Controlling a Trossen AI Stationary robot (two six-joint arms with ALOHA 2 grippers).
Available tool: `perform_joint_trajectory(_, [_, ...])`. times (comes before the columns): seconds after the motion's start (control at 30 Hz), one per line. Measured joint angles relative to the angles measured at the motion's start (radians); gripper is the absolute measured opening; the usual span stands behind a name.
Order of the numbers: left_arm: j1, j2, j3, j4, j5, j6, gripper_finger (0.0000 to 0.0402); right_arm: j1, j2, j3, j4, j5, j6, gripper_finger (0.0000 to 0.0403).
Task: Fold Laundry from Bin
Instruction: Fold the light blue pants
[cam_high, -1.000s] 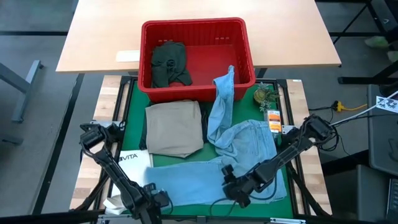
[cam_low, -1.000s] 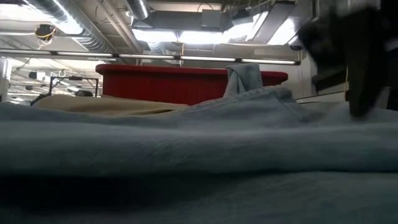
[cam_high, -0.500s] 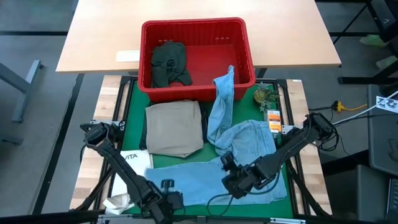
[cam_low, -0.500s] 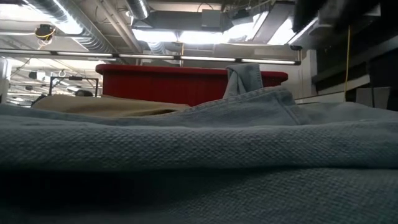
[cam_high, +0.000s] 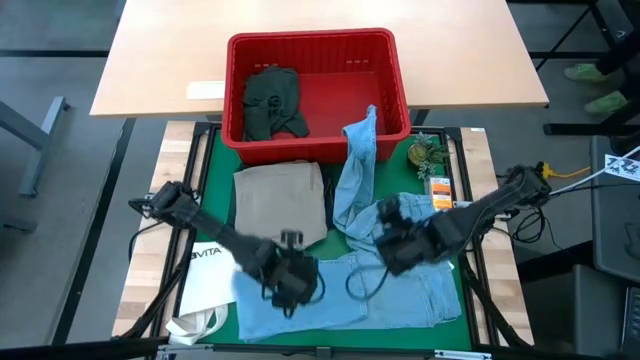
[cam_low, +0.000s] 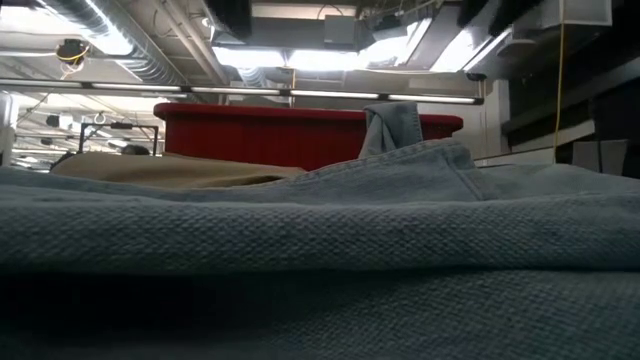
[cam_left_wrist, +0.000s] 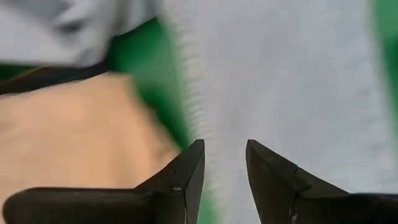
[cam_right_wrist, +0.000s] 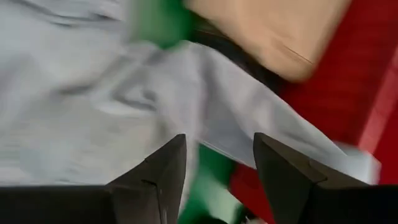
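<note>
Denim in light blue, the jeans (cam_high: 350, 285) being folded, lies spread on the green mat (cam_high: 215, 165) just in front of the red bin (cam_high: 318, 92), one leg draped over its rim. Both grippers hang over the denim with fingers parted and nothing between them: the left gripper (cam_high: 290, 285) beside the folded khaki trousers (cam_high: 280, 205), the right gripper (cam_high: 392, 232) over the bunched waist. Judging by this, folding is midway; next comes pinching a denim edge

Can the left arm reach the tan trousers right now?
Probably yes. The left pincer hovers open over the light jeans, right beside the folded tan trousers, and nothing lies between them. The right pincer is off to the other side.
</note>
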Motion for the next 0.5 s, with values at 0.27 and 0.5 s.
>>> perform_joint_trajectory(0.27, [0.136,-0.178,0.000,-0.092,-0.067,0.088,0.0114,-0.268,-0.174,0.000,-0.004,0.112,0.014,0.0188])
perform_joint_trajectory(0.5, [0.229,-0.251,0.001,-0.075,-0.067,0.204,0.0114,-0.681,-0.223,-0.001,0.096,0.063,0.019,0.0188])
